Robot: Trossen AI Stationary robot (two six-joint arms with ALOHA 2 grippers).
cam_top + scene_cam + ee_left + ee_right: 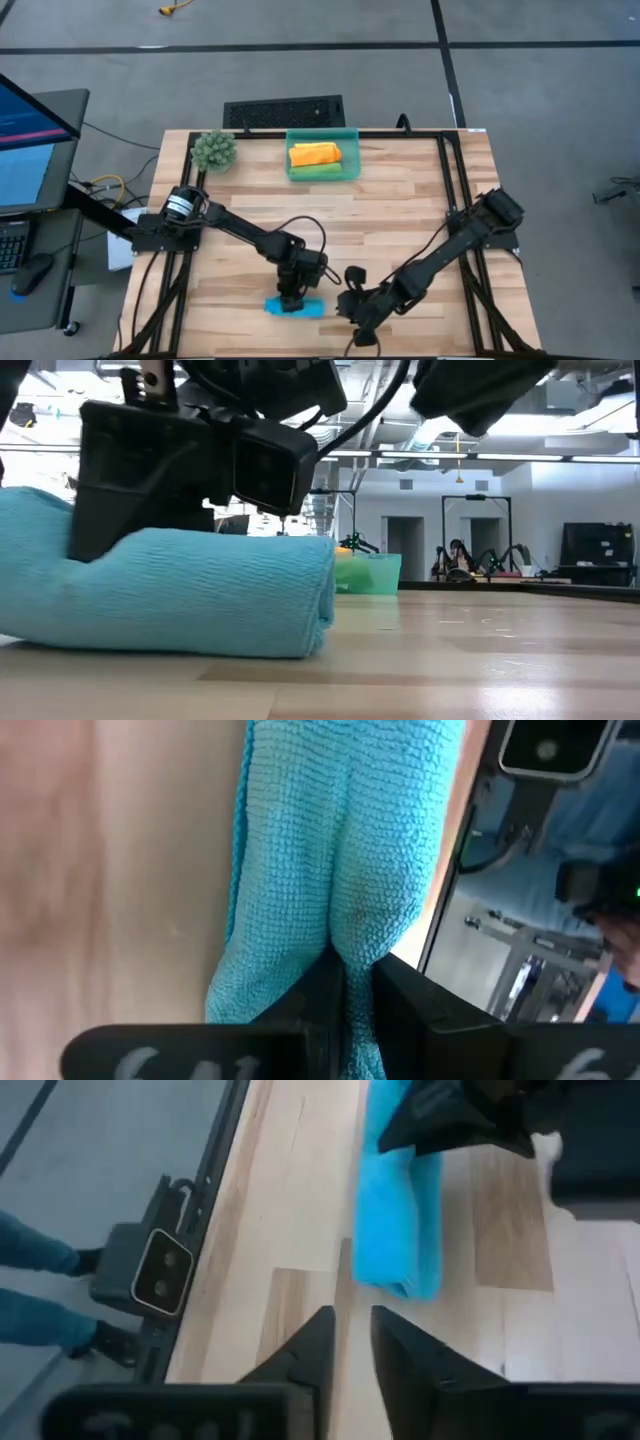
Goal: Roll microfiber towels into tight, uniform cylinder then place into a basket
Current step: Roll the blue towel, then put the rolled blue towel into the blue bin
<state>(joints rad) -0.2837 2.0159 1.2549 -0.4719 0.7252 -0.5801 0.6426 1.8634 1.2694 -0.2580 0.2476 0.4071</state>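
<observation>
A bright blue microfiber towel (305,307), rolled into a short fat cylinder, lies on its side on the wooden table near the front edge. It fills the left half of the low view's foreground. My left gripper (291,297) stands over it, shut on its cloth. My right gripper (343,306) hovers just off the roll's right end (400,1270); its fingers (350,1330) are slightly open with nothing between them. The teal basket (348,170) at the table's far middle holds an orange roll (314,154) and a green roll (318,172). My left gripper pinches a raised fold of the roll's outer layer (358,935) between its two fingers (322,995), about midway along the roll. It comes slanting down from above and from the table's left. The roll lies on the table, dented where the fingers bite.
A spiky green plant ball (214,150) sits at the table's far left corner. A black grille (284,111) lies beyond the far edge. Black frame rails (452,190) run along the table's sides. Bare wood (380,220) lies between the roll and the basket.
</observation>
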